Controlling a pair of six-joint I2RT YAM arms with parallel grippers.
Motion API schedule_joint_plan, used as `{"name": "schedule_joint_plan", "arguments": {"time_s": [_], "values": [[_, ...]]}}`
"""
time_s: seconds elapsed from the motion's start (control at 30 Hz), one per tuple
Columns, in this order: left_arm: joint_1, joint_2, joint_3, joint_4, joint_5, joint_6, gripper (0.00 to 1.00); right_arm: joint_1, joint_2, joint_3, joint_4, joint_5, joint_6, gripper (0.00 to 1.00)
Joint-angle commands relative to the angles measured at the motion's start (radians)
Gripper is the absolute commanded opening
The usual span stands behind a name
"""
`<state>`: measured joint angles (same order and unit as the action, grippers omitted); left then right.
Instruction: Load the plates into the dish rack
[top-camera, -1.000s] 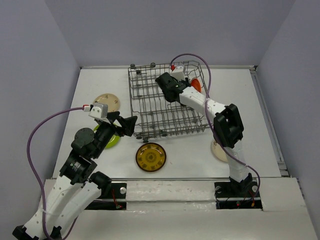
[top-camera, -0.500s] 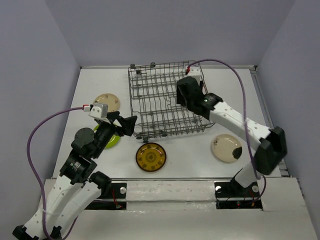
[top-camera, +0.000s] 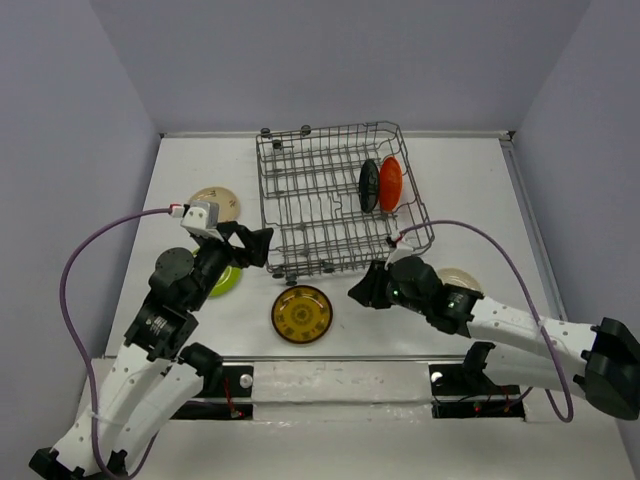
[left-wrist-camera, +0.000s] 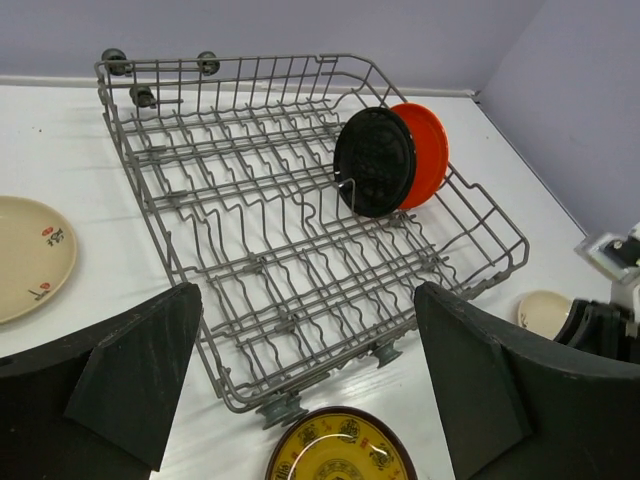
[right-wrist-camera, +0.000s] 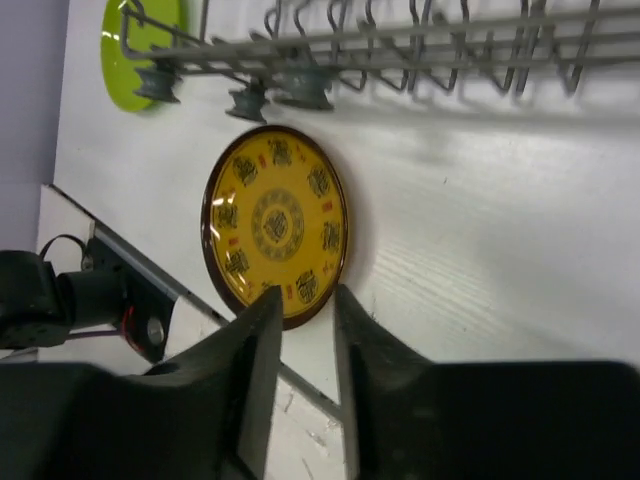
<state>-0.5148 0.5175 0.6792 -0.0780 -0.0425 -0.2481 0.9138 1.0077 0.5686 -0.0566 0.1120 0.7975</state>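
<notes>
Plates: 6 total, two of them alike.

2 stand on edge in the dish rack (top-camera: 320, 200), back-right part, between the tines. These are the black plate (top-camera: 369, 185) and the orange plate (top-camera: 391, 182), close side by side, w/ black on the left in the top view.

The other 4 lie flat on the white table (top-camera: 470, 180):
- Cream plate w/ brown marks (top-camera: 215, 203): left of the rack.
- Lime green plate (top-camera: 224, 281): near the rack's front-left corner, partly under the left arm.
- Yellow plate w/ brown pattern (top-camera: 302, 313): just in front of the rack.
- Cream plate w/ brown marks (top-camera: 460, 281): off the rack's front-right corner, mostly hidden behind the right arm.

Rack: 1. Grey wire, rectangular, w/ raised sides, rows of upright tines and small rollers at the corners. It sits a bit skewed at mid-table, toward the back.

Grippers: 2.
- Left gripper (left-wrist-camera: 308, 290): jaws spread wide and empty, hanging above the table at the rack's front-left and facing the rack.
- Right gripper (right-wrist-camera: 306, 292): low over the table in front of the rack, just right of the yellow plate. Fingers are nearly together w/ a narrow gap and nothing between them. The tips are by that plate's rim; they don't touch it.
</notes>
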Motion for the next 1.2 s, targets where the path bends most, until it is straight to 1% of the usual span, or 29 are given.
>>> {"name": "schedule_joint_plan", "arguments": {"time_s": [0.0, 0.07, 0.13, 0.2, 0.3, 0.33, 0.4, 0.5, 0.53, 0.67, 0.73, 0.77, 0.83, 0.87, 0.9, 0.97, 1.0, 1.03, 1.1, 1.13, 1.17], "values": [[0.024, 0.021, 0.022, 0.041, 0.003, 0.001, 0.99, 0.095, 0.047, -0.097, 0.221, -0.012, 0.204, 0.53], [0.036, 0.026, 0.02, 0.043, 0.006, 0.0, 0.99, 0.121, 0.121, -0.121, 0.286, 0.011, 0.252, 0.58], [0.042, 0.03, 0.02, 0.043, 0.006, 0.0, 0.99, 0.143, 0.172, -0.18, 0.426, 0.008, 0.328, 0.59], [0.048, 0.033, 0.02, 0.043, 0.007, 0.0, 0.99, 0.143, 0.264, -0.219, 0.556, 0.002, 0.399, 0.59], [0.055, 0.044, 0.02, 0.044, 0.013, -0.002, 0.99, 0.154, 0.354, -0.227, 0.626, 0.003, 0.431, 0.58], [0.056, 0.05, 0.02, 0.046, 0.021, -0.003, 0.99, 0.154, 0.403, -0.223, 0.677, 0.003, 0.442, 0.56], [0.059, 0.053, 0.02, 0.046, 0.026, -0.003, 0.99, 0.154, 0.468, -0.21, 0.715, 0.009, 0.463, 0.53], [0.062, 0.052, 0.02, 0.046, 0.026, -0.003, 0.99, 0.154, 0.531, -0.197, 0.788, 0.002, 0.511, 0.48], [0.062, 0.052, 0.02, 0.046, 0.024, -0.003, 0.99, 0.154, 0.573, -0.197, 0.805, -0.005, 0.522, 0.46], [0.062, 0.052, 0.02, 0.046, 0.026, -0.003, 0.99, 0.154, 0.638, -0.197, 0.841, -0.02, 0.559, 0.38], [0.064, 0.047, 0.02, 0.044, 0.024, -0.003, 0.99, 0.154, 0.635, -0.191, 0.796, -0.008, 0.563, 0.32], [0.064, 0.046, 0.02, 0.044, 0.023, -0.003, 0.99, 0.154, 0.628, -0.19, 0.741, -0.003, 0.563, 0.22], [0.064, 0.042, 0.02, 0.044, 0.021, -0.005, 0.99, 0.154, 0.603, -0.19, 0.689, 0.017, 0.554, 0.15], [0.064, 0.041, 0.02, 0.044, 0.021, -0.003, 0.99, 0.164, 0.564, -0.191, 0.661, 0.024, 0.549, 0.12], [0.064, 0.041, 0.02, 0.044, 0.023, -0.003, 0.99, 0.165, 0.537, -0.193, 0.587, 0.034, 0.542, 0.07], [0.065, 0.035, 0.02, 0.044, 0.023, -0.003, 0.99, 0.174, 0.479, -0.167, 0.488, 0.052, 0.484, 0.07], [0.065, 0.033, 0.02, 0.043, 0.021, -0.003, 0.99, 0.174, 0.416, -0.148, 0.371, 0.057, 0.455, 0.07], [0.064, 0.029, 0.02, 0.043, 0.021, -0.003, 0.99, 0.183, 0.384, -0.101, 0.31, 0.063, 0.383, 0.07], [0.064, 0.024, 0.02, 0.043, 0.021, -0.005, 0.99, 0.183, 0.327, -0.044, 0.214, 0.043, 0.291, 0.07], [0.065, 0.023, 0.02, 0.043, 0.018, -0.005, 0.99, 0.183, 0.286, -0.009, 0.114, 0.014, 0.201, 0.07], [0.067, 0.018, 0.02, 0.043, 0.018, -0.005, 0.99, 0.192, 0.27, 0.066, 0.066, 0.003, 0.156, 0.07]]}}
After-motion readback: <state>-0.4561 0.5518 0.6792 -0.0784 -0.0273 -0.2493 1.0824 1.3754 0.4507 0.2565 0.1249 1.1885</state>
